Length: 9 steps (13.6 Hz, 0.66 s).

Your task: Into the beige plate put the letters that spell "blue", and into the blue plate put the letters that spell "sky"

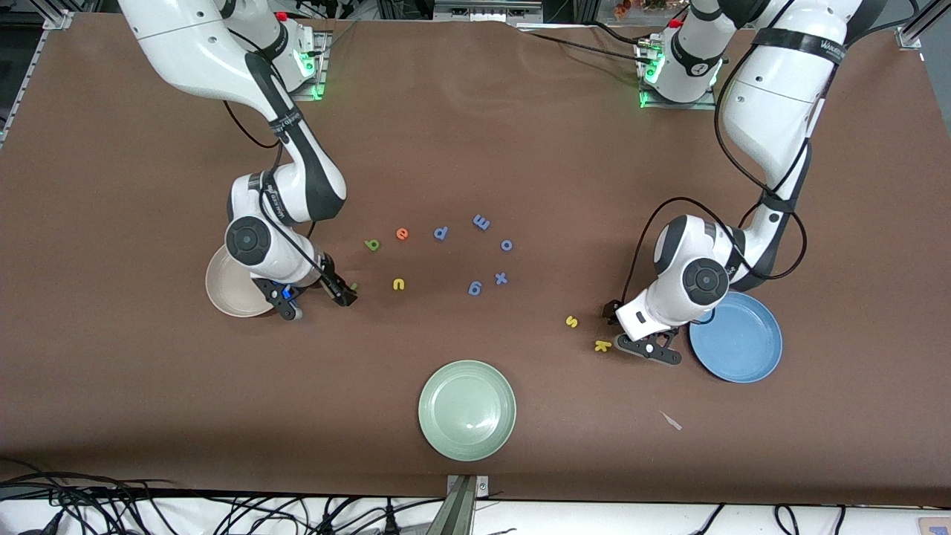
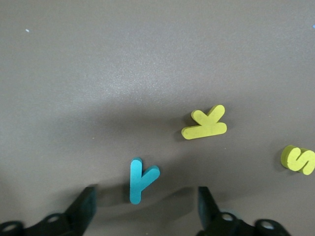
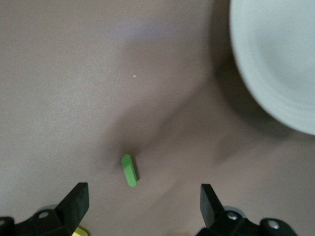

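Left gripper (image 2: 142,211) low over table beside blue plate (image 1: 743,342), fingers spread, straddling teal y (image 2: 140,179); y's stem points along gap, so closing pinches it across. k (image 2: 205,124), s (image 2: 299,160) just beside.

Right gripper (image 3: 142,209) spread by beige plate (image 3: 275,64); green l (image 3: 129,170) lies between fingers, lengthwise.

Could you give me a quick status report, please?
Left tool open, straddling teal foam "y". Right tool open over thin green foam "l" bar. Nothing blocking either.
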Available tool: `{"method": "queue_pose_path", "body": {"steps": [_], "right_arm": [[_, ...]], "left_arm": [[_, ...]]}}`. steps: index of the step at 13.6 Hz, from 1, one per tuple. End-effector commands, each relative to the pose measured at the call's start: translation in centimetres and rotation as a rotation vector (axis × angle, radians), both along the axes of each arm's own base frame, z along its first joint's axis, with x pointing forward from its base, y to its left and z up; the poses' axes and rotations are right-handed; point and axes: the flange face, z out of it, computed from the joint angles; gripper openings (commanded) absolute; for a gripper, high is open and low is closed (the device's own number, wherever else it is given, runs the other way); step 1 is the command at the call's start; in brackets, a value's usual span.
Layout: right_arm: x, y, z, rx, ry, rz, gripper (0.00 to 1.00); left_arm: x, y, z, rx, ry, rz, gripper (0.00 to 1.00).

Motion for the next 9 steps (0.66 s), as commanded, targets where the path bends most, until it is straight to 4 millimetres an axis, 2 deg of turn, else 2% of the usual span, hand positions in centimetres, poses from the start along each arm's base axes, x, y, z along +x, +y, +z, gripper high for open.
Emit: {"method": "queue_pose_path", "body": {"steps": [1, 4, 7, 9], "right_arm": [[-0.3, 0.9, -1.1, 0.015, -0.012, 0.009, 1.0], [-0.2, 0.8, -2.0, 0.013, -0.013, 0.034, 0.99], [-0.2, 0.7, -2.8, 0.01, -0.017, 0.038, 0.92], [-0.2, 0.6, -3.1, 0.011, -0.014, 0.057, 0.86]], "left_arm": [[0.6, 0.0, 0.2, -0.004, -0.019, -0.099, 0.59], [0.5, 0.0, -0.1, -0.004, -0.016, -0.106, 0.31], [0.6, 0.1, 0.0, -0.005, -0.018, -0.103, 0.0], [0.9, 0.5, 1.0, -0.008, -0.029, -0.095, 0.0]]}}
